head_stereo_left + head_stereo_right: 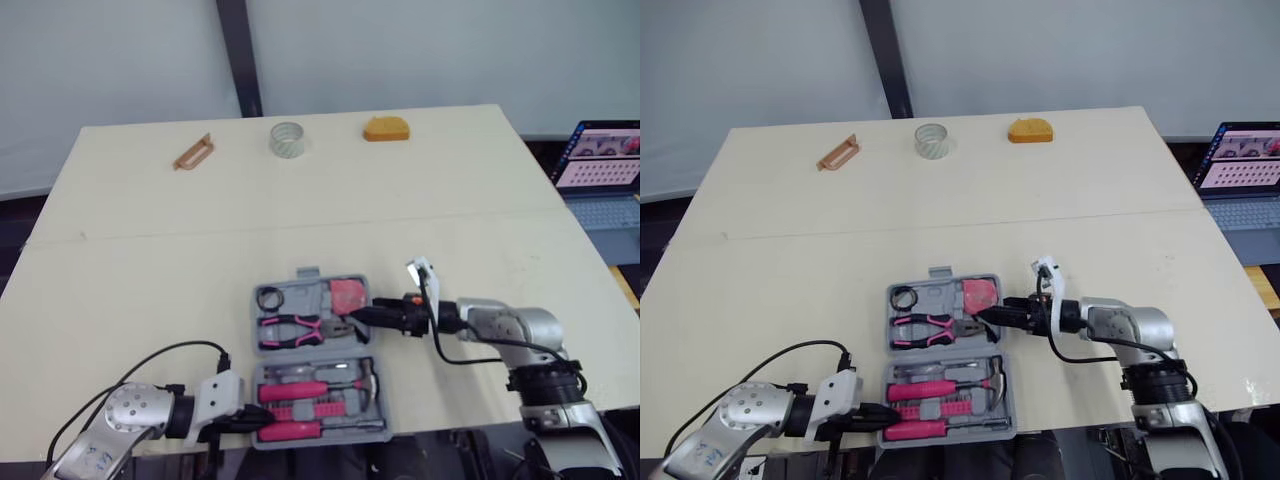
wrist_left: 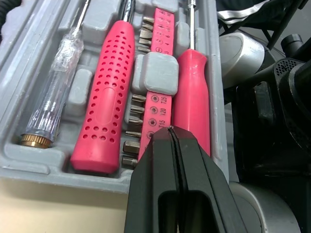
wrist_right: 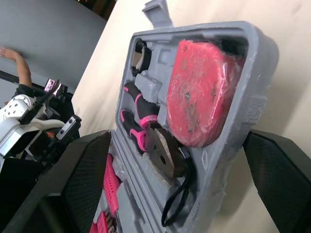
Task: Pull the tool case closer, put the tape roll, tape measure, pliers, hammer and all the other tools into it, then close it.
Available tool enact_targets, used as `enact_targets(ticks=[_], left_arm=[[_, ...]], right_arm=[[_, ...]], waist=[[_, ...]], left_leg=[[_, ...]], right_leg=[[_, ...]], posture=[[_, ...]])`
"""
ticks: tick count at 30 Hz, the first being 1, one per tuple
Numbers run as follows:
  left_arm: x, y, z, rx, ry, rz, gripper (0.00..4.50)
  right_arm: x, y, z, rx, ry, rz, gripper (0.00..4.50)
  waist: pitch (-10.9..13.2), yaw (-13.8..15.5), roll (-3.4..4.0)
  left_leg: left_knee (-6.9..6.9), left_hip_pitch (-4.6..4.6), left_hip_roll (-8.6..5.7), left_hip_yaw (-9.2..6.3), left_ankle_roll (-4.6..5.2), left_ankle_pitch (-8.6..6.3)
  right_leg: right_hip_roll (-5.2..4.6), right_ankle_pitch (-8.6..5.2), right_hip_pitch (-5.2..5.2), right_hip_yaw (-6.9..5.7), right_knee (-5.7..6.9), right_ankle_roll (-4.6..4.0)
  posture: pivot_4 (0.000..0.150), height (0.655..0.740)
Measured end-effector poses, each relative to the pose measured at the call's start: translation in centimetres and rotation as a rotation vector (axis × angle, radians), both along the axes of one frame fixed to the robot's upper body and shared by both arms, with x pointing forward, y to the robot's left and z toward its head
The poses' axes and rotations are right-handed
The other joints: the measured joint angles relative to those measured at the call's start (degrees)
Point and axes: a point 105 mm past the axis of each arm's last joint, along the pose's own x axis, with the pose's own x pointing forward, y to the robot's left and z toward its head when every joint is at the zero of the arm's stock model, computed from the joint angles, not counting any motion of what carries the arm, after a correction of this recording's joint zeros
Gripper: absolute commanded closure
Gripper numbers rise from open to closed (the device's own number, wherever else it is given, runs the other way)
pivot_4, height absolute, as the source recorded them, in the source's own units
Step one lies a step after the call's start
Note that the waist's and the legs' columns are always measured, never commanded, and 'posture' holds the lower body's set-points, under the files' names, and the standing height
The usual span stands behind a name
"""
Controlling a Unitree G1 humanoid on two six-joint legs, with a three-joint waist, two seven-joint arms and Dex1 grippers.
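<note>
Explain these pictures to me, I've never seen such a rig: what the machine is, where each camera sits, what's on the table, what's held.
It's a humanoid robot with two arms, each ending in a two-finger gripper. Two pictures come from its head, looking down on a table; two from cameras on its wrists. An open grey tool case holds pliers, a pink tape measure and pink-handled tools. The left gripper is shut and empty at the case's near half; the right gripper is open, fingers flanking the tape measure end. Beyond lie a tape roll, an orange block and a tan handle.
</note>
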Motion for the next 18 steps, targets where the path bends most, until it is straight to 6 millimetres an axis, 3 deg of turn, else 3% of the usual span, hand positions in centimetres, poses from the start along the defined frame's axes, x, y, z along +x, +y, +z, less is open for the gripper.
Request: enact_targets(ticks=[18], left_arm=[[0.1,-0.4,0.0,-0.023,0.007,0.029,4.50]], right_arm=[[-0.2,-0.1,1.6,0.025,-0.051,0.059,0.08]], waist=[[0.0,0.1,0.01]], left_leg=[[0.02,-0.01,0.00,0.04,0.00,0.00]], right_leg=[[0.00,0.00,-0.02,0.04,0.02,0.00]], posture=[[0.150,0.7400]])
